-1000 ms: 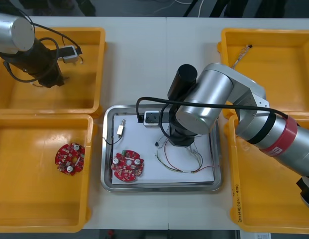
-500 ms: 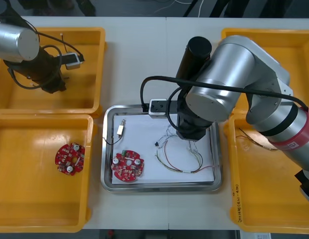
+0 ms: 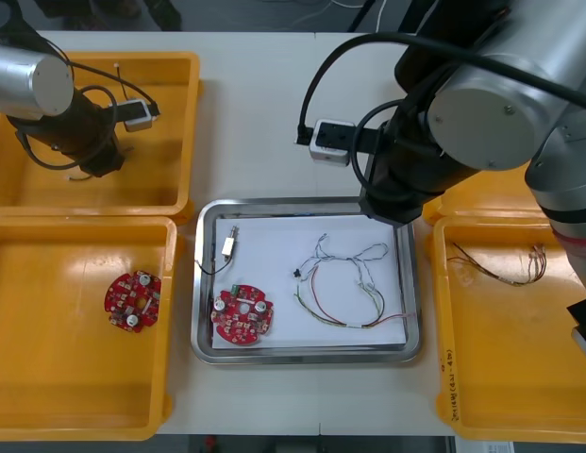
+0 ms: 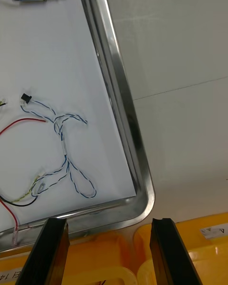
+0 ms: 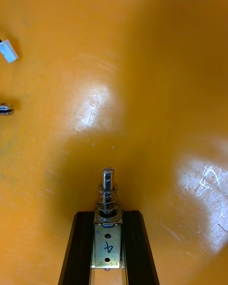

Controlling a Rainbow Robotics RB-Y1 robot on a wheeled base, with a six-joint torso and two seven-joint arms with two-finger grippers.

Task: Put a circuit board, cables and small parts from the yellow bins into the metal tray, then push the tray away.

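In the far left yellow bin (image 3: 170, 113), my left gripper (image 5: 108, 218) is shut on a small metal part (image 5: 107, 237) that has a spring and pin at its tip. The part sits upright between the black fingers (image 5: 81, 247), low over the bin floor. My right gripper (image 4: 108, 228) stands open with nothing in it, above the metal tray's (image 3: 307, 354) far right corner. On the tray's white inside lie a red circuit board (image 3: 242, 316), another small metal part (image 3: 228, 245), a blue and white cable (image 4: 66, 156) and a red and yellow cable (image 3: 344, 307).
A second circuit board (image 3: 133, 300) lies in the near left bin (image 3: 47, 377). The near right bin (image 3: 519, 377) holds a thin cable (image 3: 495, 266). A white connector (image 5: 8, 51) and a metal piece (image 5: 4, 109) lie on the bin floor beyond my left fingers. My bulky right arm (image 3: 491, 104) overhangs the far right bin.
My left gripper has shut on the small metal part. My right arm has risen and drawn back from the tray's middle towards its far right corner, leaving the cables lying there.
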